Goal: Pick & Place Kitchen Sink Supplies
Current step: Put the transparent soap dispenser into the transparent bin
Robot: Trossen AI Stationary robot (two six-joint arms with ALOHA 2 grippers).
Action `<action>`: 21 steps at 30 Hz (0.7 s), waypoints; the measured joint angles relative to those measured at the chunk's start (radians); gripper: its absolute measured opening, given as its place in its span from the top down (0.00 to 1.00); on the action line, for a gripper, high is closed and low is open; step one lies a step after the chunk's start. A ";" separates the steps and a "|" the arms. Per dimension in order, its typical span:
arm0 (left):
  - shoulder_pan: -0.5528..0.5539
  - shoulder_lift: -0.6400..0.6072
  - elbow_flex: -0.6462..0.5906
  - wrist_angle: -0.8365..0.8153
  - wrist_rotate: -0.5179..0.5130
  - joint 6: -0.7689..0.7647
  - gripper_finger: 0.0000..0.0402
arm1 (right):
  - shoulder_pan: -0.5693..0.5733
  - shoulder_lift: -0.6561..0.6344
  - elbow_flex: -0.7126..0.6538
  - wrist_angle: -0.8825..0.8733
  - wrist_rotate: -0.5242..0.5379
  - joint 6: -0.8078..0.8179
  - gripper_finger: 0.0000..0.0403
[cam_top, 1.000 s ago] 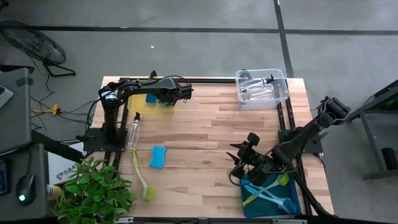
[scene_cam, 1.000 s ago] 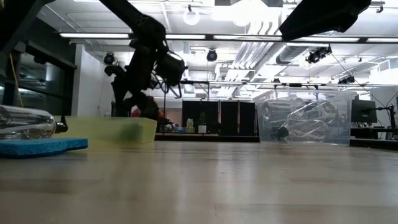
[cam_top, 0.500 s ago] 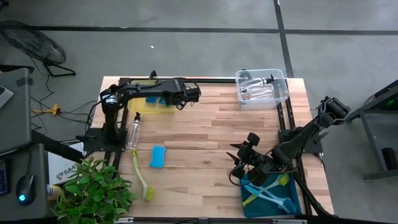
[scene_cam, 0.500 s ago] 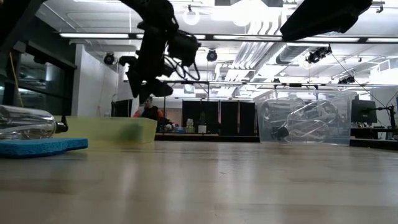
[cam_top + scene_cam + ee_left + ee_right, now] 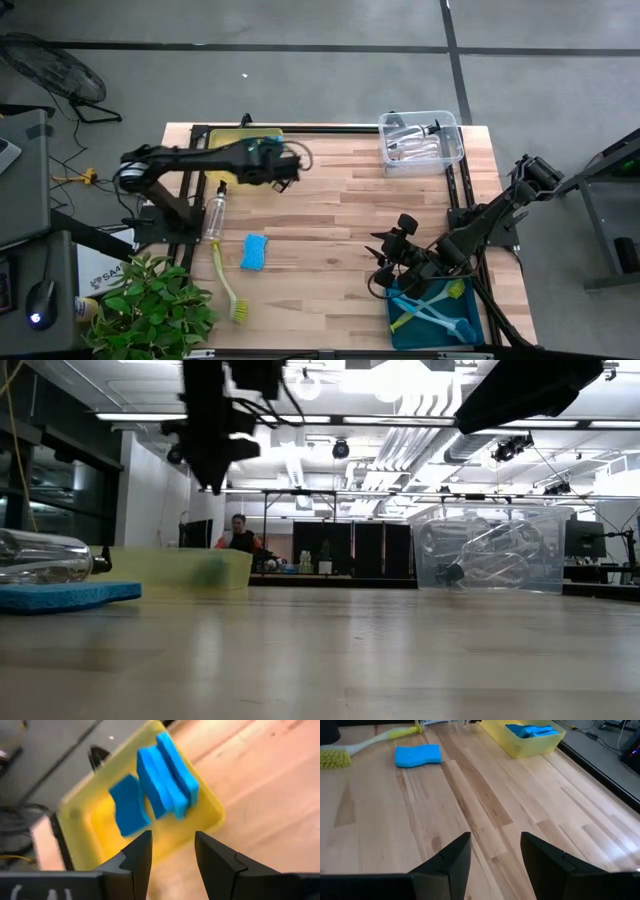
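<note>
The left pincer (image 5: 292, 165) hovers released and empty at eleven o'clock, near the yellow bin (image 5: 95, 815) holding sponges (image 5: 165, 775). The right pincer (image 5: 385, 262), released, waits at four o'clock above the counter (image 5: 340, 220).

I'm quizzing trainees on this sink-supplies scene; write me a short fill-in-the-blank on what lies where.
1. The sponges in the yellow bin are ____ in colour.
2. The clear bin holds ____.
3. The teal bin holds dish ____.
4. Between the bottle and the loose sponge lies a yellow-green ____.

Missing: blue; bottles; brushes; brush
</note>
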 joint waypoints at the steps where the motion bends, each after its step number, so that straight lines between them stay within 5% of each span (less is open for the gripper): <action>1: -0.012 -0.030 -0.033 0.006 0.013 -0.035 0.64 | 0.000 0.000 0.000 -0.001 0.000 0.000 0.59; 11: -0.065 -0.257 -0.307 0.081 0.155 -0.244 0.61 | 0.000 0.000 0.000 -0.005 0.015 -0.003 0.59; 21: -0.032 -0.269 -0.367 0.046 0.256 -0.392 0.30 | 0.000 0.000 0.000 0.000 0.013 0.001 0.59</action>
